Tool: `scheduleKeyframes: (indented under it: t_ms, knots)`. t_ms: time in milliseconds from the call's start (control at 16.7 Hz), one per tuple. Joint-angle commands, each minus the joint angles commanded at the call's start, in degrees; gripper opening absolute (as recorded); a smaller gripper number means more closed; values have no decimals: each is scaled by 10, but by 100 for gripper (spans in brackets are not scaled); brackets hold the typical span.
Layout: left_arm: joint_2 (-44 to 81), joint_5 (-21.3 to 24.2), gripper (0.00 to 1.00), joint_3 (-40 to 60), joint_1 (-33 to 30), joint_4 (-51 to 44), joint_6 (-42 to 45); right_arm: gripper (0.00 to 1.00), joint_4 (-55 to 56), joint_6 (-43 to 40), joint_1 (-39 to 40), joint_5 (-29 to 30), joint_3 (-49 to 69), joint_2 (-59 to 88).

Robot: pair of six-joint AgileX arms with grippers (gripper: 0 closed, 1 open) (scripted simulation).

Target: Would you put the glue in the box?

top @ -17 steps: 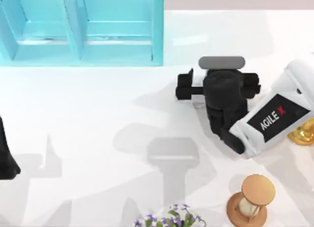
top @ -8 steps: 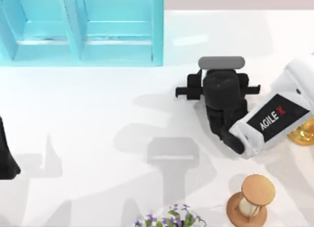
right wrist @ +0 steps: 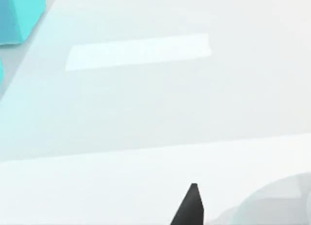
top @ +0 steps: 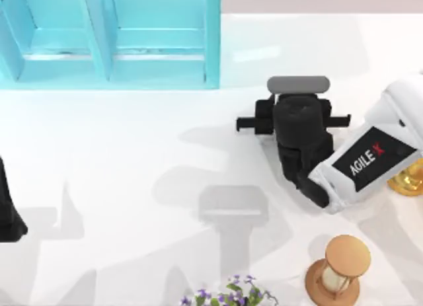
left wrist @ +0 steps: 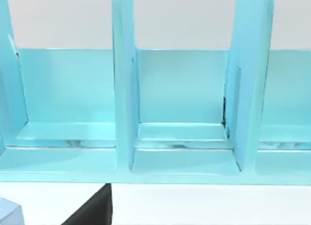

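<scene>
The box [top: 212,41] is large and turquoise, with an inner divider [left wrist: 123,89], and stands at the back left of the table; one corner of the box [right wrist: 19,16] also appears in the right wrist view. My right gripper [top: 294,123] points down at the table right of the box's front corner. Its fingers are drawn in and stopped with a gap between them. The glue is hidden under the gripper's body. One dark fingertip [right wrist: 191,208] pokes up over bare white table. My left gripper [top: 8,210] is parked at the left edge, facing the box.
An hourglass [top: 340,269] stands at the front right, with a gold object [top: 410,180] at the right edge behind my right arm. Purple flowers [top: 231,294] sit at the front edge. White tabletop lies between the box and the right gripper.
The right gripper's fingers have drawn inward from a wide spread, most of it in the first half second. The arm has hardly shifted. The left arm has stayed still.
</scene>
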Motion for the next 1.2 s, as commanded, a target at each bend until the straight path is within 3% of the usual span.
scheduleKeyframes:
  t_ms: [480, 1200]
  knots:
    - [0, 0, 100, 0, 0, 0, 0, 0, -9, 0, -1, -1, -2, -9]
    - [0, 0, 100, 0, 0, 0, 0, 0, -181, 1, -1, -2, 11, -168]
